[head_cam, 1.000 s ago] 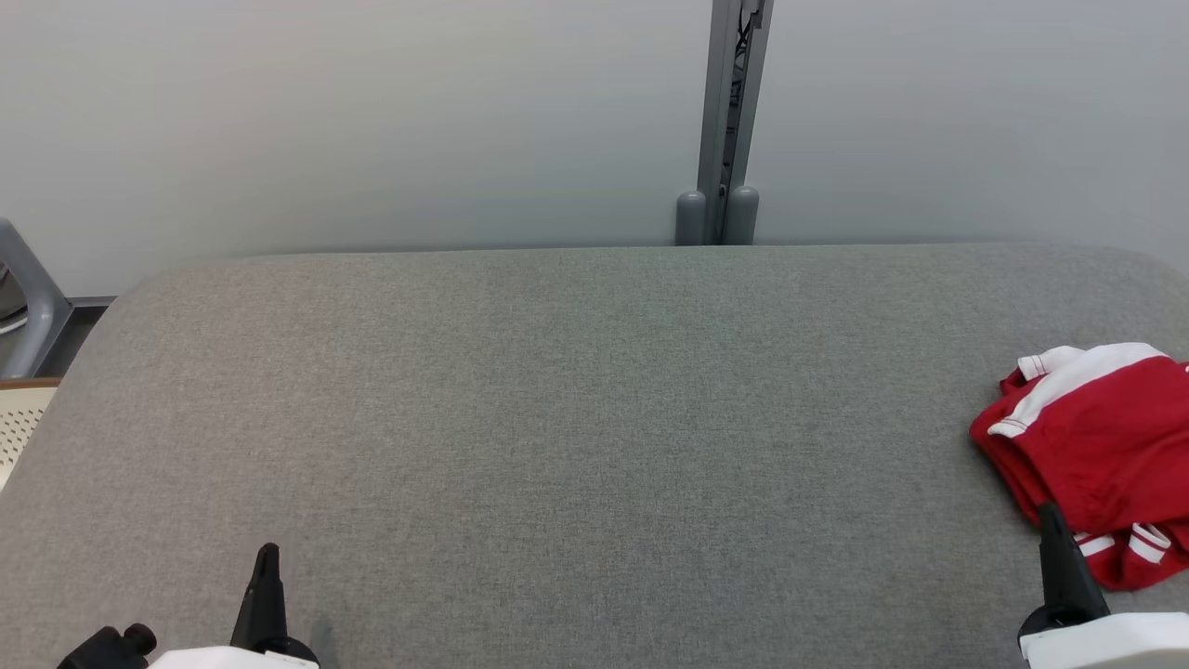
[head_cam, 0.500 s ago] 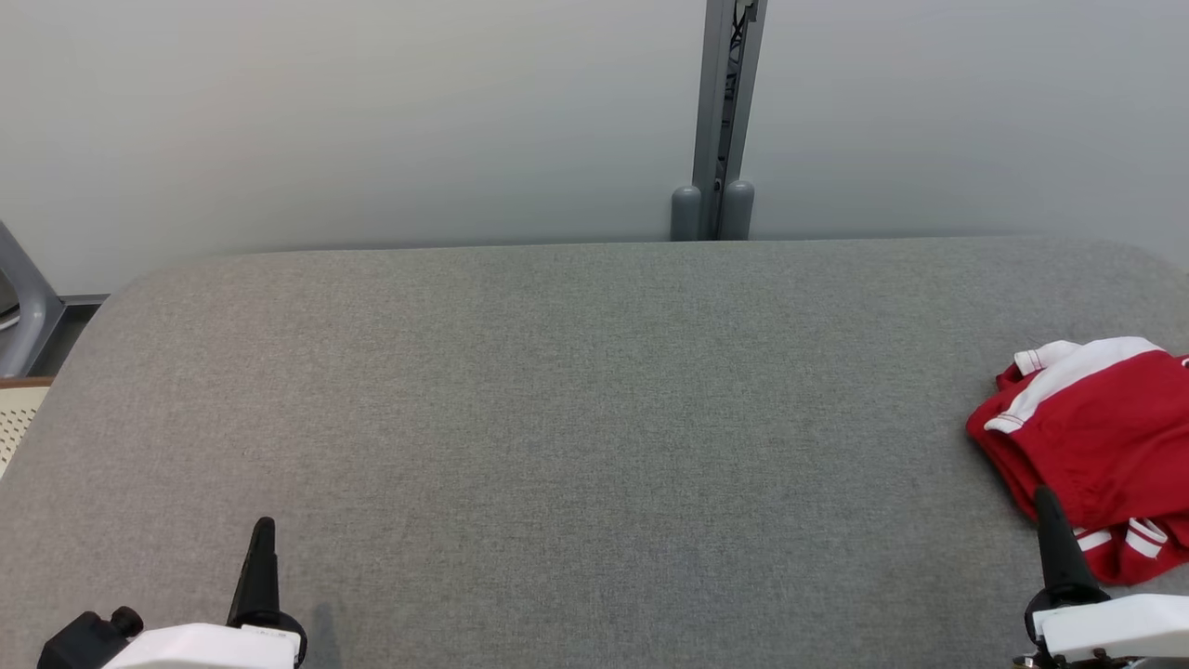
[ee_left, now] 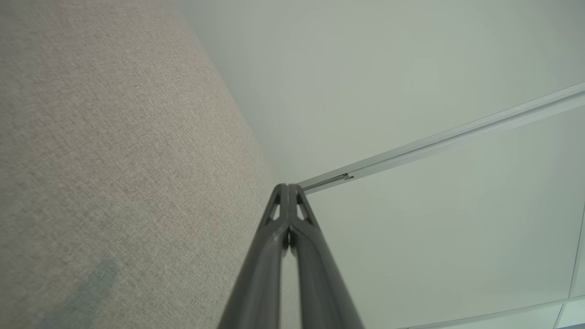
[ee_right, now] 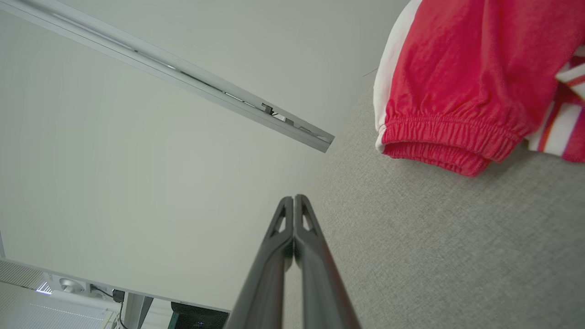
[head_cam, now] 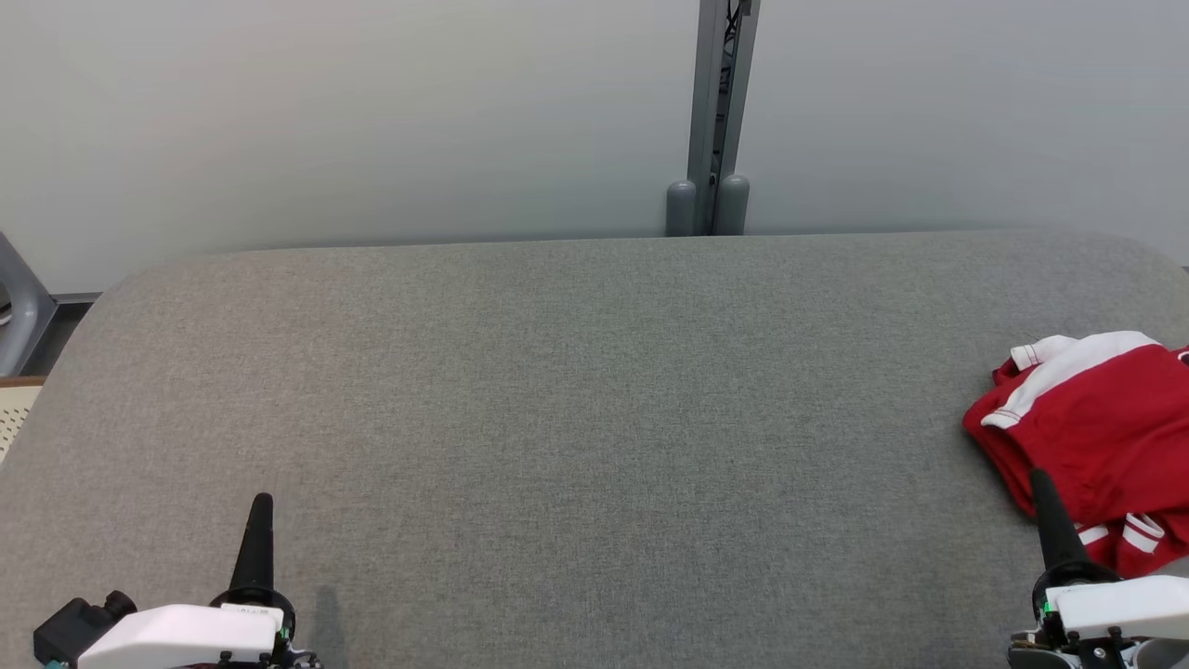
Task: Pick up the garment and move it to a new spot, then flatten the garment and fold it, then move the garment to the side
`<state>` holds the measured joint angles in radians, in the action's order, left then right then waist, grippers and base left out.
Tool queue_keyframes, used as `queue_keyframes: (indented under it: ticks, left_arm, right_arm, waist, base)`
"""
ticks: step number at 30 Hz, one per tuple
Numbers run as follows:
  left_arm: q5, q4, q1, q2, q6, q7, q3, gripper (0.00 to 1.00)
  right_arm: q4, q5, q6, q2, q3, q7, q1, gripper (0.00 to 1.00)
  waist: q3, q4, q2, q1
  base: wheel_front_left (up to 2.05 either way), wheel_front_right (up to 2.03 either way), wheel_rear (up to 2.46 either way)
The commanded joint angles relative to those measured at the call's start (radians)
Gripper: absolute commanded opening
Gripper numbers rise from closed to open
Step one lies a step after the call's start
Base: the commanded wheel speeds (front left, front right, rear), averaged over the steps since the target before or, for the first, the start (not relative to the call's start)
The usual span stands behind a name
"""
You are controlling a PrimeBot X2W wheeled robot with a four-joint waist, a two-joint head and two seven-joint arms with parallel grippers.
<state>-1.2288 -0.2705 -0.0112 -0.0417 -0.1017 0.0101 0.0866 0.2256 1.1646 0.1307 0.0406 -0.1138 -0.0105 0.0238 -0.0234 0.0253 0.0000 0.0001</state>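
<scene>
A crumpled red garment with white trim lies at the right edge of the grey fabric table. In the right wrist view the garment shows its gathered red cuff at the upper right. My right gripper stands at the lower right, shut with nothing in it, its tip just in front of the garment's near edge. Its fingers are pressed together in the right wrist view. My left gripper is at the lower left, shut and empty over bare table, fingers closed.
A pale wall rises behind the table, with a grey metal post at the far edge. A grey frame and a perforated cream seat sit off the table's left end. Bare grey fabric stretches across the table's middle and left.
Both grippers have come further up into the head view, showing more of their white wrists. The whole head picture has shifted slightly, so the camera moved. The garment lies as before.
</scene>
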Motion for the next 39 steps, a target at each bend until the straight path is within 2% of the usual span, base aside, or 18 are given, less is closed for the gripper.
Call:
queue_keyframes:
  ticks: [1,39]
  left_arm:
    - [-0.018,0.012,-0.03,-0.007,-0.006,0.007,0.007,0.0]
    - [-0.313,0.025,-0.092,-0.01,-0.027,0.086,0.025,0.0]
  right_arm:
    - [-0.005,0.024,0.0,0.011,-0.001,-0.007,0.021,0.0]
    - [0.015,0.365,0.0,0.013,-0.001,-0.087,0.077,0.0]
  waist:
    - [0.001,0.0,0.0,0.0]
    - [0.02,-0.019,0.0,-0.0001]
  base:
    - [0.0,0.0,0.0]
    - [0.0,0.0,0.0]
